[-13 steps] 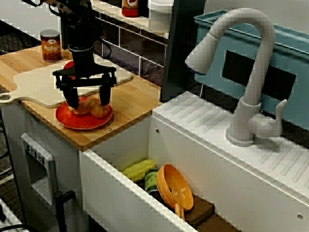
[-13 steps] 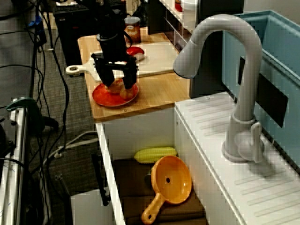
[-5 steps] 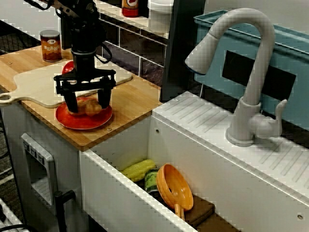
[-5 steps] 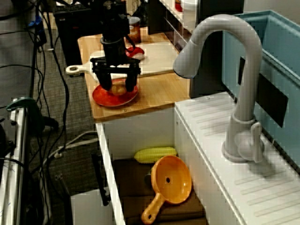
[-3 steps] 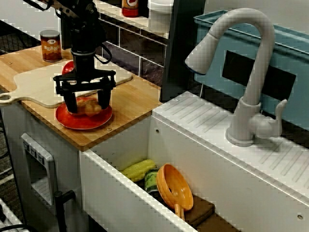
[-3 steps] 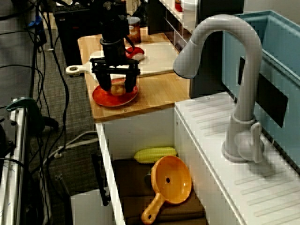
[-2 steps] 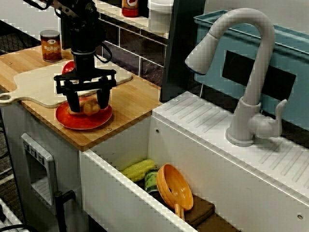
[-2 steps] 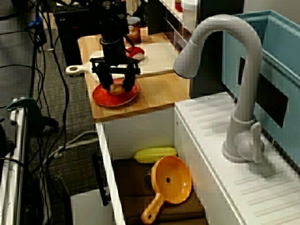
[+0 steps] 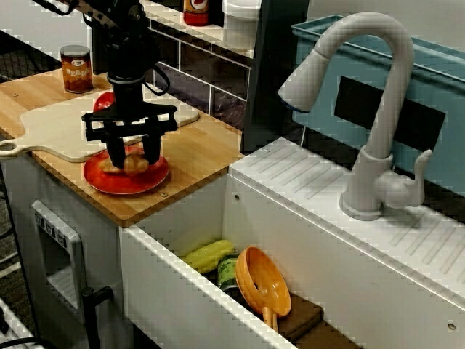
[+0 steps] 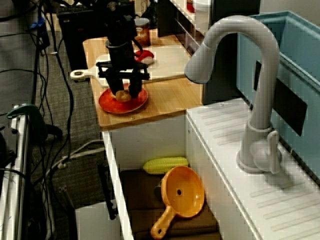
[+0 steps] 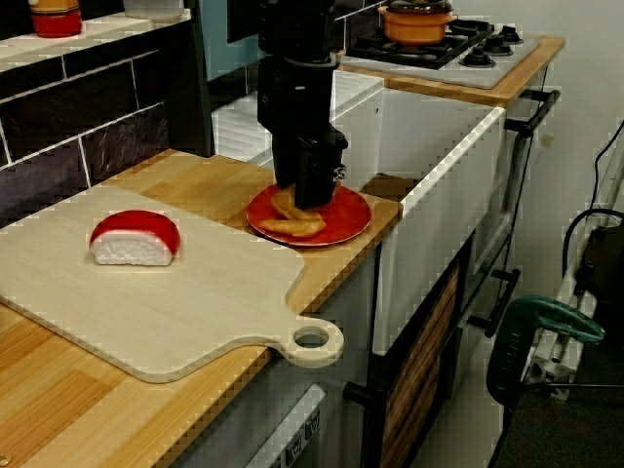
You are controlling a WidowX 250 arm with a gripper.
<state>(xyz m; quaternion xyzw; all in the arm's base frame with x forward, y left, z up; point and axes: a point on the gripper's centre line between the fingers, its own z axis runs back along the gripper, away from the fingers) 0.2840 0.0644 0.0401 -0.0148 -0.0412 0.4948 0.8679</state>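
Closing in on the brown food (image 9: pixel 131 163), my jaws are now pinching it from both sides. A moment ago they were standing wide open around it, so this means I am getting a hold on it. They are staying open only as wide as the food.

The food is sitting in the middle of the red plate (image 9: pixel 123 183) on the worktop, and I cannot tell if it is lifting off. Another brown piece (image 11: pixel 292 228) is lying just beside it on the plate.

Behind the plate, the cutting board (image 9: pixel 58 127) is carrying a red and white piece (image 11: pixel 134 237). Beside the plate, the sink (image 9: pixel 171 291) is holding a corn cob (image 9: pixel 208 255), a green can (image 9: pixel 227 273) and an orange strainer (image 9: pixel 263 280).
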